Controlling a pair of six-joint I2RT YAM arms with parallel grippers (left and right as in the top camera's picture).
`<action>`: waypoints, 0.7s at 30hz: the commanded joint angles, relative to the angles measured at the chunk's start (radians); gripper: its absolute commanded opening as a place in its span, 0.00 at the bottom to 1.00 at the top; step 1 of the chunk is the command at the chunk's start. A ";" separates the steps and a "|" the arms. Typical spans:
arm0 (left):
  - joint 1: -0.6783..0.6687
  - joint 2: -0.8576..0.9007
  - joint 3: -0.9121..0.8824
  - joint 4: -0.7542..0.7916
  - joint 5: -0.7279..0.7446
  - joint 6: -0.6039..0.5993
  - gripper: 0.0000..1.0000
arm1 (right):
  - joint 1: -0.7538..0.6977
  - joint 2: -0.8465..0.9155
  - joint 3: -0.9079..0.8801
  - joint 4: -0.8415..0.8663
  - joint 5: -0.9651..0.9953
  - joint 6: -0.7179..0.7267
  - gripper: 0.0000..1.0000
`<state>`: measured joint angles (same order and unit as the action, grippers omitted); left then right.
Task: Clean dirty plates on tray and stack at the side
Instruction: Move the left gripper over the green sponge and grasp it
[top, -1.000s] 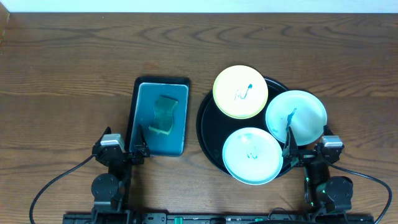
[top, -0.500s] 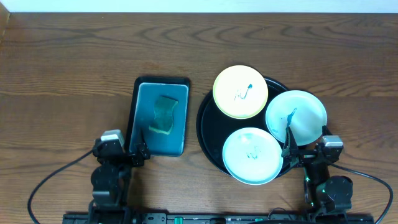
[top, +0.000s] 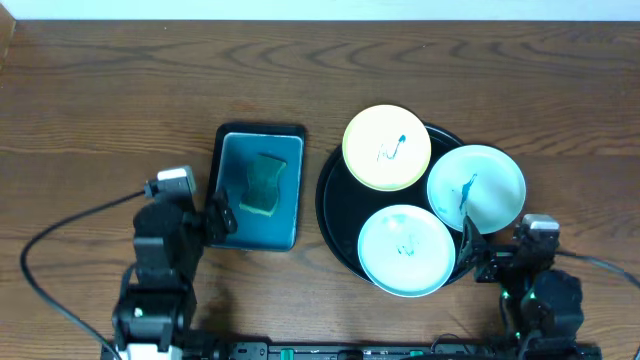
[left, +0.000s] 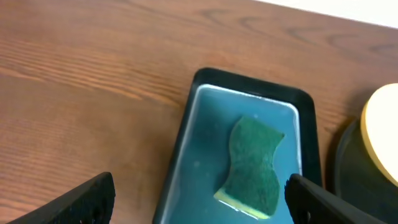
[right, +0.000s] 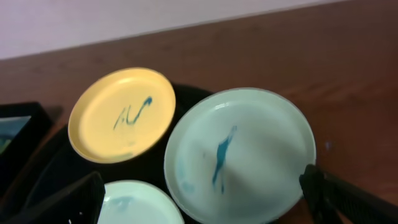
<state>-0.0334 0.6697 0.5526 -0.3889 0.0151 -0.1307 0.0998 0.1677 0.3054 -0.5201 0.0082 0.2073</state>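
Three plates lie on the black tray (top: 334, 215): a pale yellow plate (top: 387, 148) at the back, a mint plate (top: 476, 187) overhanging the right rim, and another mint plate (top: 405, 250) at the front. Each carries teal scribbles. In the right wrist view the yellow plate (right: 121, 115) and the right mint plate (right: 239, 155) lie ahead of my right gripper (right: 205, 210), which is open and empty. My right gripper (top: 470, 250) sits at the tray's near right edge. My left gripper (top: 220, 214) is open and empty at the teal tray's left side.
A rectangular teal tray (top: 258, 188) left of the black tray holds a green sponge (top: 263, 184) with a yellow underside. In the left wrist view the sponge (left: 255, 168) lies between my spread fingers (left: 81, 200). Bare wood tabletop (top: 100, 120) surrounds both trays.
My left arm has moved away from the table's near edge and turned toward the teal tray. The right arm has shifted slightly. Plates and sponge have not moved.
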 joint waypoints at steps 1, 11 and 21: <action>0.004 0.086 0.109 -0.043 0.064 -0.005 0.88 | -0.001 0.087 0.091 -0.041 -0.032 0.047 0.99; 0.004 0.339 0.409 -0.307 0.083 -0.001 0.88 | -0.001 0.453 0.361 -0.279 -0.074 0.051 0.99; 0.004 0.485 0.558 -0.580 0.111 -0.001 0.88 | -0.001 0.720 0.542 -0.469 -0.099 -0.006 0.99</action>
<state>-0.0334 1.1458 1.0847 -0.9485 0.1150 -0.1307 0.0998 0.8627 0.8097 -0.9756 -0.0574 0.2230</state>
